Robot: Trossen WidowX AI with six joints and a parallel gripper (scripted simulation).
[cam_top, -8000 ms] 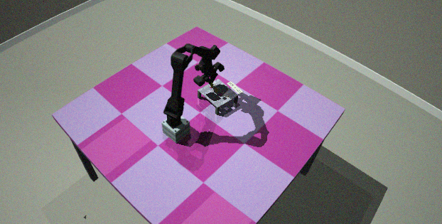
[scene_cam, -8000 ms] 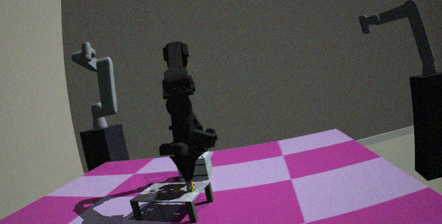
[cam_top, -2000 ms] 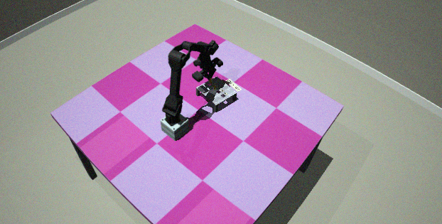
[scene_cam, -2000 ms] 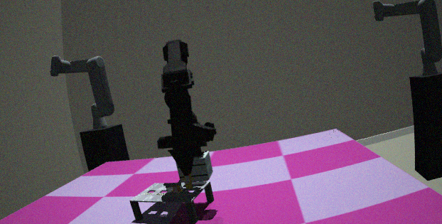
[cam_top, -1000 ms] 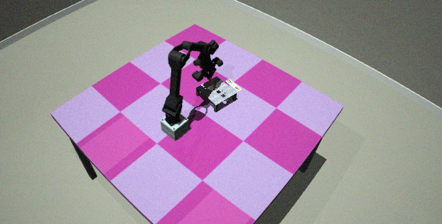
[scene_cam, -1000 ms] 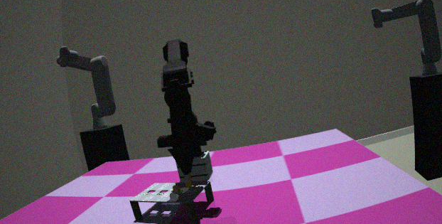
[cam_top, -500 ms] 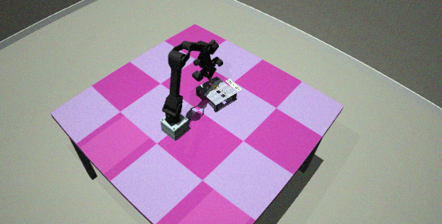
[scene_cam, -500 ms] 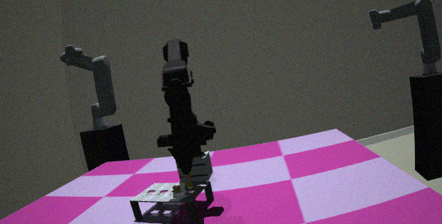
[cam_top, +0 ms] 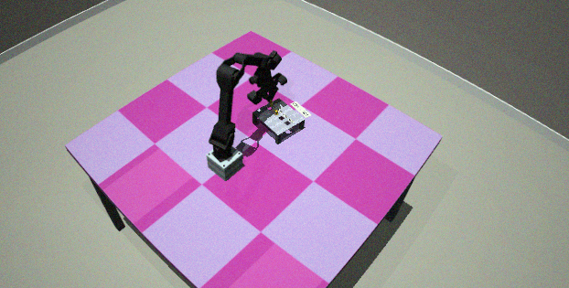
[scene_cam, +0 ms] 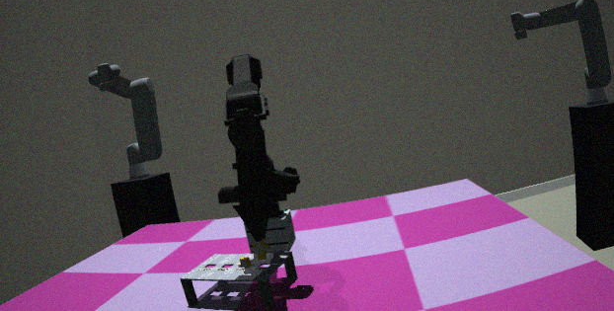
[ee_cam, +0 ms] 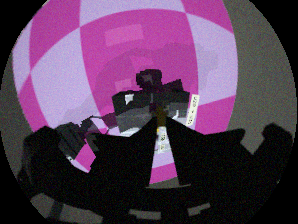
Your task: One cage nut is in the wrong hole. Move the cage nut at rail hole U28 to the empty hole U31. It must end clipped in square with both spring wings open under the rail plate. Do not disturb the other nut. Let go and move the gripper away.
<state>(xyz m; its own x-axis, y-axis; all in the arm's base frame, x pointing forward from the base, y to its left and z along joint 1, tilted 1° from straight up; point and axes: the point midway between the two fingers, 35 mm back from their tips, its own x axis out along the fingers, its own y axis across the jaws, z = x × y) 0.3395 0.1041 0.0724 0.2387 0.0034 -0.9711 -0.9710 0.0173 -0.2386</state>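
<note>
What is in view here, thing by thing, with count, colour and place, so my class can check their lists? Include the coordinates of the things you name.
table [cam_top: 261,187] [scene_cam: 345,242] [ee_cam: 140,45]: one, pink and lilac checks, under everything
rail plate [cam_top: 270,121] [scene_cam: 197,272] [ee_cam: 161,145]: one, pale grey, on dark legs
cage nuts: two, yellowish; one between the fingertips [cam_top: 271,103] [scene_cam: 262,252], one at the plate [cam_top: 276,112] [scene_cam: 245,262]
label strip [cam_top: 300,109] [ee_cam: 193,110]: one, whitish, beside the plate
slotted panel [scene_cam: 282,232]: one, dark, behind the plate
background arms: two, grey, on black pedestals [scene_cam: 145,207] [scene_cam: 592,178]
robot arm [cam_top: 225,101] [scene_cam: 246,76]: one, black, on a grey base [cam_top: 225,175]
gripper [cam_top: 271,101] [scene_cam: 261,243] [ee_cam: 161,119]: one, black, over the plate's end
</note>
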